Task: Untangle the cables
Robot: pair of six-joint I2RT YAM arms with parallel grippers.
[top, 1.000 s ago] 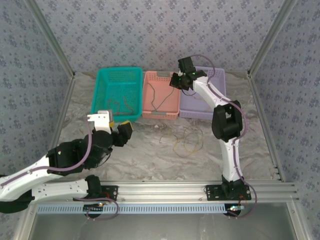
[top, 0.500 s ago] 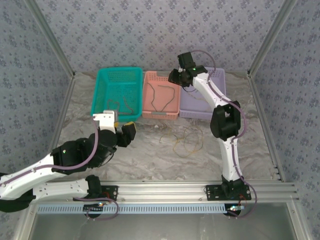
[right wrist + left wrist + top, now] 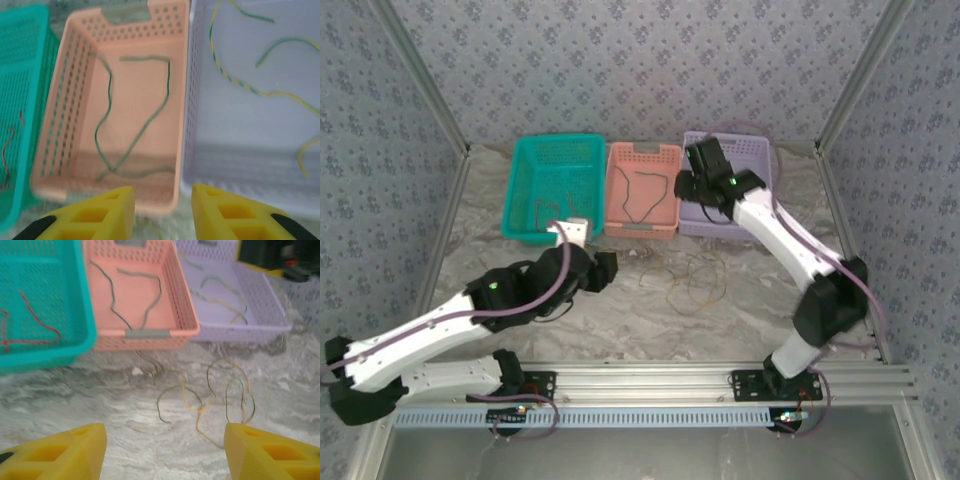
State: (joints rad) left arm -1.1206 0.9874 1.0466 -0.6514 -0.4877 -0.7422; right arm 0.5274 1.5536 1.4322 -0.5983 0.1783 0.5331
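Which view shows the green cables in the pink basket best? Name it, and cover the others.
Right wrist: it looks straight down into the pink basket, so the green cables lie close, their curves traceable. Left wrist shows the cables farther off, at a slant. Top external shows them as small thin lines.

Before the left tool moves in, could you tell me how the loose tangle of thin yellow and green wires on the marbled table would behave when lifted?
Probably floppy: the tangle of thin yellow and green wires lies in slack loops flat on the marbled table. Likely light, being so thin. The strands cross, so lifting one may drag others along.
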